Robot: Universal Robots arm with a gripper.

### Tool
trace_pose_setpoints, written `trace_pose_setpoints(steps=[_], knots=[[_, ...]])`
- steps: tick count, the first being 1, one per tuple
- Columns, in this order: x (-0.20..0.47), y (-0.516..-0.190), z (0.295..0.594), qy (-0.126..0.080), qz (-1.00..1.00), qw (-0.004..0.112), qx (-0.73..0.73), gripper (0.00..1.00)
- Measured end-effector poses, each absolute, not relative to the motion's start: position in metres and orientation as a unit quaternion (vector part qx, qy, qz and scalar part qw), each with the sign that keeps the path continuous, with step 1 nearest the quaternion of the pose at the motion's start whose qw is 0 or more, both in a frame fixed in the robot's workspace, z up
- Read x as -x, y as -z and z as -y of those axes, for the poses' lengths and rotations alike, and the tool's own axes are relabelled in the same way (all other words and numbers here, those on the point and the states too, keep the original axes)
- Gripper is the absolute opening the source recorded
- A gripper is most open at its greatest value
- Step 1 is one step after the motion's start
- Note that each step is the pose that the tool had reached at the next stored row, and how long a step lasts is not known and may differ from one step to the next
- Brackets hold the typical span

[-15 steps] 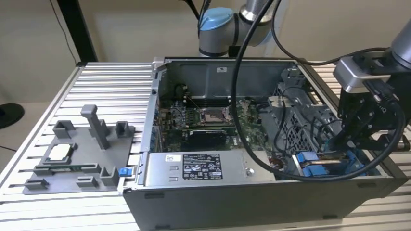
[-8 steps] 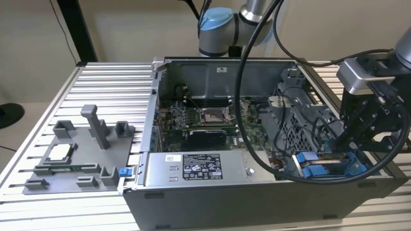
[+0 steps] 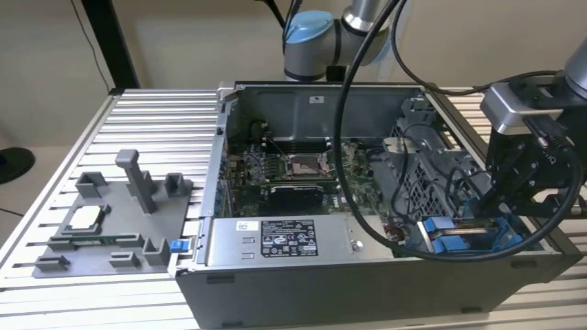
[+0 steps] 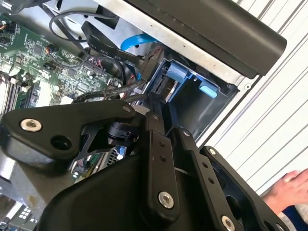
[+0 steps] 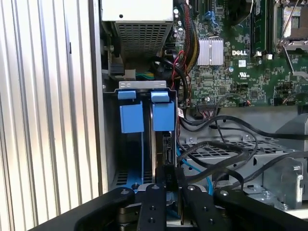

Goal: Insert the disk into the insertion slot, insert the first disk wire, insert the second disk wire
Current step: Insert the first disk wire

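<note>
I'm looking at an open computer case lying on the slatted table. The arm reaches down into the case's corner at the exterior view's right. The slot there is a two-bay holder with blue tabs. The disk stands on edge in the bay nearer the motherboard, and the bay by the case wall looks empty. I can't judge how deep the disk is seated.

The gripper sits right at the disk's connector end with its fingers together. I can't make out whether something thin is pinched between them. Black wires loop just beside it. A person's hand shows over the table slats outside the case.

I reckon the disk is stiff, dense and smooth-sided, and it won't like knocks. I'd take it by its two long thin edges, never by the connector or the circuit side.
</note>
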State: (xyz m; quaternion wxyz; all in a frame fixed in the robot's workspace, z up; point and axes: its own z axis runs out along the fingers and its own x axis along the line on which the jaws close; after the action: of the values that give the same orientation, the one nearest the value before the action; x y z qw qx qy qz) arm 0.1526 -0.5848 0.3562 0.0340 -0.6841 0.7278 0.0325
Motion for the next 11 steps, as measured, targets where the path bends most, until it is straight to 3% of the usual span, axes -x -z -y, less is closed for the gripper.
trace_pose_setpoints(steps=[11], knots=[[-0.1561, -0.3502, 0.585, -0.033, -0.728, 0.033, 0.684, 0.0]])
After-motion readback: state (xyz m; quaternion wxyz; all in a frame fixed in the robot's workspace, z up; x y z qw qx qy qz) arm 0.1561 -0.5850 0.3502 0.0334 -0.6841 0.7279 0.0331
